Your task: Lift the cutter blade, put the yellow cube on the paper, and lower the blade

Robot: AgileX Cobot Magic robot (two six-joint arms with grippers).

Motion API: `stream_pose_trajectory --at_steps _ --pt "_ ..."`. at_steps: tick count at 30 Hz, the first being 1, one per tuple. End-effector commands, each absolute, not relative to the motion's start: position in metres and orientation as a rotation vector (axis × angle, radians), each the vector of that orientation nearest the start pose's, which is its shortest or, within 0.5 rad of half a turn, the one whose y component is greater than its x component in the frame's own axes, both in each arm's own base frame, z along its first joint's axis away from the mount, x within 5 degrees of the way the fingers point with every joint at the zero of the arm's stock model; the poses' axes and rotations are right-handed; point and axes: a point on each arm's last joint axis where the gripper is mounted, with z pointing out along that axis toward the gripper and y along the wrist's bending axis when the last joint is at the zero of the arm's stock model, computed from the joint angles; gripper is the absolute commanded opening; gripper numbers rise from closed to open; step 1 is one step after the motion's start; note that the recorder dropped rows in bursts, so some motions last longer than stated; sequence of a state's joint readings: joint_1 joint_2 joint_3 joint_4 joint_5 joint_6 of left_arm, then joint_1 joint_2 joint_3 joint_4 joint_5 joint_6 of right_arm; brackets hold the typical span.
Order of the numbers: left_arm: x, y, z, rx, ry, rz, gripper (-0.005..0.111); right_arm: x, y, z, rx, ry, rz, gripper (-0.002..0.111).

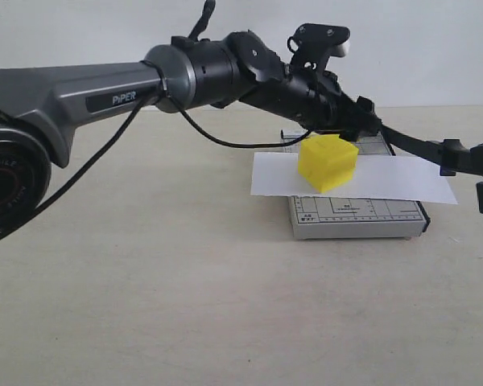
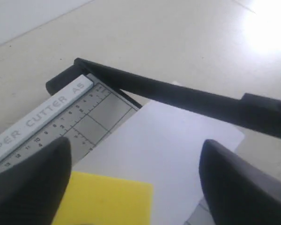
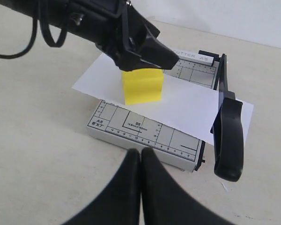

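- On the grey cutter base point(image 1: 358, 219), mid-table point(image 1: 145, 305), the paper point(image 1: 402, 181) lies across the gridded deck. It overhangs both sides, so the cut line crosses the sheet.
- The yellow cube point(image 1: 328, 162) sits flat on the paper, over the deck and beside the blade's line, not on it. Judgement: there it weights the sheet without blocking the blade's descent.
- The left tool point(image 2: 133, 145) has its jaws spread wide, above and past the top of the cube, clear of it. The wrist view shows a clear gap between the cube and one finger point(image 2: 239, 187). I read this as a release, not a grip.
- The cutter blade point(image 1: 414, 143) is hinged at the far corner and angled up off the deck, and the paper passes beneath it. Nothing in view holds it, so presumably the hinge keeps it up.
- The right tool point(image 3: 140, 152) has its fingers pressed together and is empty. It hangs in front of the base, near the handle end but apart from it. Judgement: closed tips suit pushing the handle down.
- Judgement: raising and placing look done, and lowering is not yet done.
- Risk: the left arm point(image 1: 105, 92) reaches over the deck close to the blade. It should clear before the blade drops, without nudging the cube or dragging the paper.
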State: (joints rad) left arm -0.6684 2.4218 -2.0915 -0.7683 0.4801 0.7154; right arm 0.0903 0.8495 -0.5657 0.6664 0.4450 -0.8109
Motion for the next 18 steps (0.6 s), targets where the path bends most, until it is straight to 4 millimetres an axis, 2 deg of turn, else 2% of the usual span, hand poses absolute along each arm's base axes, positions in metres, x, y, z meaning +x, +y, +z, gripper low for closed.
stream_pose_trajectory --at_steps 1,4,6,13,18 --pt "0.402 -0.369 0.209 0.972 2.124 -0.861 0.048 0.164 0.040 0.288 -0.468 2.054 0.221 0.000" --pt "0.386 -0.375 0.197 1.075 2.196 -0.913 0.017 0.164 0.040 0.288 -0.468 2.054 0.221 0.000" --pt "0.376 -0.382 0.191 1.136 2.191 -0.918 0.005 0.164 0.040 0.288 -0.468 2.054 0.221 0.000" --pt "0.348 -0.418 0.190 1.271 1.999 -0.888 0.005 0.164 0.040 0.288 -0.468 2.054 0.221 0.000" --pt "0.346 -0.436 0.161 1.248 1.939 -0.790 0.004 0.164 0.040 0.288 -0.468 2.054 0.221 0.000"
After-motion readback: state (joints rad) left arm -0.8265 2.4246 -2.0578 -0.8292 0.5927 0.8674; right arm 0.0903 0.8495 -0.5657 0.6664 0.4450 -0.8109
